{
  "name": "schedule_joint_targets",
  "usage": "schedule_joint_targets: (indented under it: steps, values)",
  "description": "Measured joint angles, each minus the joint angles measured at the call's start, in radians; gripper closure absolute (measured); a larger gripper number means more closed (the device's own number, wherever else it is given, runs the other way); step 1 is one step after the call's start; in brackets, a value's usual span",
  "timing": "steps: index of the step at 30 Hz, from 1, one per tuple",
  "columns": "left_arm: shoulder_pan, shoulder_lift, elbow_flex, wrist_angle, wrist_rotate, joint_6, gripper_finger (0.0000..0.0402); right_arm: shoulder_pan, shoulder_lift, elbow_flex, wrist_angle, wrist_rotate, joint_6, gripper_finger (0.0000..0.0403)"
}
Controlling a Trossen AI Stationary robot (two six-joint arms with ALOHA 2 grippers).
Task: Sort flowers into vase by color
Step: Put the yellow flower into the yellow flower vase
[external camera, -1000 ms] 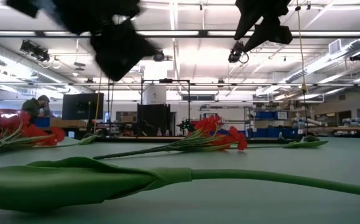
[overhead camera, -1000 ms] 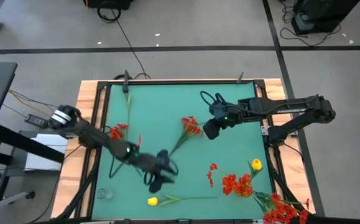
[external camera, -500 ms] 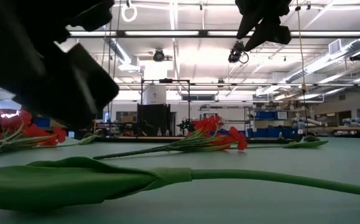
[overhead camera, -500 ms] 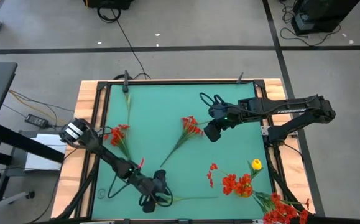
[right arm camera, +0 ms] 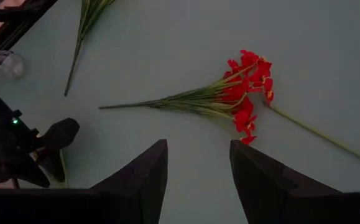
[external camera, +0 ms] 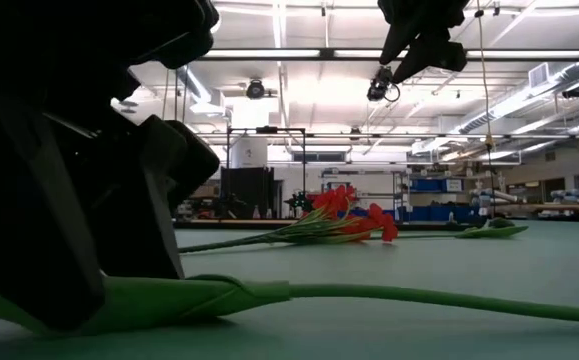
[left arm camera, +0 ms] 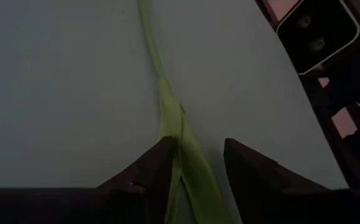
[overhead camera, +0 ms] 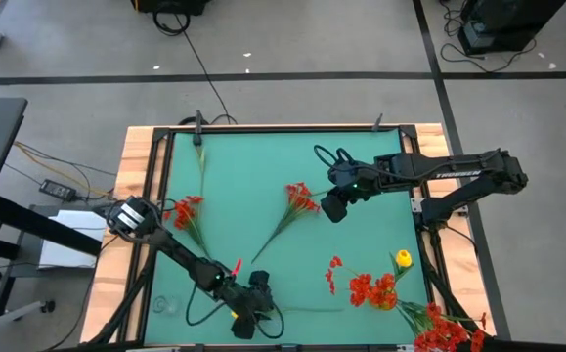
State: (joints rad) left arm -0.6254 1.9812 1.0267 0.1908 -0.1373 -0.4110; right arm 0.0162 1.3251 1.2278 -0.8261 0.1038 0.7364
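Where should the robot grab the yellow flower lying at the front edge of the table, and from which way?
Probably by its green stalk, just behind the head, coming down at a slant from above. The flower lies flat on the table, so the thin stalk fits between the fingers while the soft bloom stays unsqueezed. The left gripper is already there, open, a finger on either side. The right gripper waits mid-table.

Desk [overhead camera: 253,166]: green mat, wood rim. Lying on it: red flowers [overhead camera: 300,200] mid-desk, stalk running toward the near edge; red bunch [overhead camera: 186,209] by the left edge; red cluster [overhead camera: 372,289] and yellow flower [overhead camera: 402,259] near the right near corner; green stem [overhead camera: 307,311] along the near edge.
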Motion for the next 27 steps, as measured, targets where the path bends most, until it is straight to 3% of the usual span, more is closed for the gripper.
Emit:
schedule_joint_targets:
  steps: [4, 11, 15, 18, 24, 27]
  values:
    - [0.0, -0.002, 0.001, -0.019, -0.008, 0.0, 0.0274, 0.0, 0.0, 0.0, 0.0, 0.0, -0.007, 0.0222]
    - [0.002, -0.003, 0.015, -0.074, -0.012, 0.012, 0.0388, -0.006, 0.0, 0.0, 0.0, 0.007, -0.033, 0.0222]
    - [0.001, -0.002, 0.071, -0.187, -0.011, 0.09, 0.039, -0.019, 0.0, 0.0, 0.001, 0.007, -0.033, 0.0222]
    - [0.004, -0.011, 0.146, -0.365, -0.039, 0.176, 0.0392, -0.028, 0.0, 0.0, 0.001, 0.007, -0.034, 0.0222]
    - [0.047, -0.062, 0.303, -0.754, -0.169, 0.335, 0.0393, -0.047, 0.001, -0.001, 0.018, -0.012, -0.042, 0.0222]
    - [0.073, -0.117, 0.363, -0.852, -0.235, 0.461, 0.0394, -0.058, 0.001, -0.001, 0.034, -0.055, -0.05, 0.0221]
